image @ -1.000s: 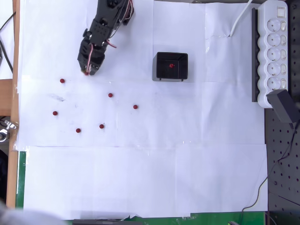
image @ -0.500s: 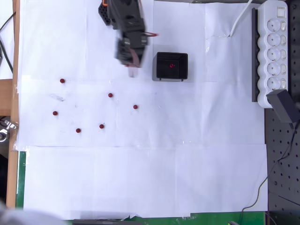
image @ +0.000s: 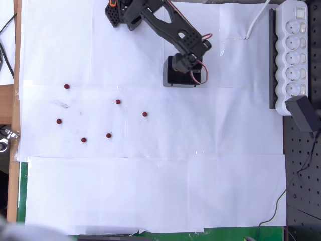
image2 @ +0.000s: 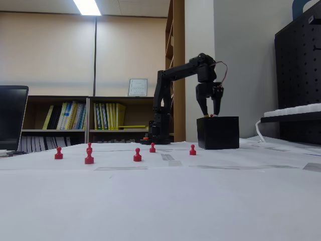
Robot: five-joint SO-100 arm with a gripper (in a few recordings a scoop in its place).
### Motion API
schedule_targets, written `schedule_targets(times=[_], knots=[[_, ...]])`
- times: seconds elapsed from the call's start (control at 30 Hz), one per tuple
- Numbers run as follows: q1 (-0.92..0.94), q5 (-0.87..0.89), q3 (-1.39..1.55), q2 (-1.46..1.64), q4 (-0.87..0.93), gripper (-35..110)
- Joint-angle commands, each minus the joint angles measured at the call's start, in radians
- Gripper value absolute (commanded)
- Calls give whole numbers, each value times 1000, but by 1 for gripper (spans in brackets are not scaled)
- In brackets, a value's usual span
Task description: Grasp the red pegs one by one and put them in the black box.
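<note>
- Overhead view: black arm (image: pixel 165 22) reaches from top edge out over the black box (image: pixel 171 79); gripper (image: pixel 189 70) sits right above the box opening, covering most of it.
- Fixed view, low and side-on: gripper (image2: pixel 211 113) hangs tips-down just over the box's top rim. The black box (image2: pixel 217 133) reads here as a plain matte cube w/ flat sides.
- Fingers (image2: pixel 205 106): parted a little, a gap showing between the two prongs. A small red speck at the tips right at the rim, too tiny to tell if it's a peg or whether it's gripped.
- Red pegs: six out on the white paper in the overhead view, left of the box and well apart from it, e.g. (image: pixel 66 86), (image: pixel 118 102), (image: pixel 145 114), (image: pixel 59 121), (image: pixel 84 139), (image: pixel 109 135).
- From above they're just round dark-red dots. Side view gives the real shape: little pawn-like pieces, ball head on a flared base, glossy, all upright, e.g. (image2: pixel 58 153), (image2: pixel 137 154), (image2: pixel 192 149).
- Box interior: hidden by the gripper from above, by the walls from the side.
- Surface (image: pixel 150 191): white paper sheets, seams and tape visible from above.
- Overhead view also shows a white power strip (image: pixel 294 55) at right edge; side view shows bookshelves (image2: pixel 90 123) behind.
</note>
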Motion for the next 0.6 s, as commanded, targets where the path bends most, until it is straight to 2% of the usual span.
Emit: schedule_targets(times=[0.0, 0.37, 0.57], knots=[[-2, -23, 72, -5, 2, 7], [86, 21, 91, -190, 78, 14], [290, 140, 77, -471, 71, 14]])
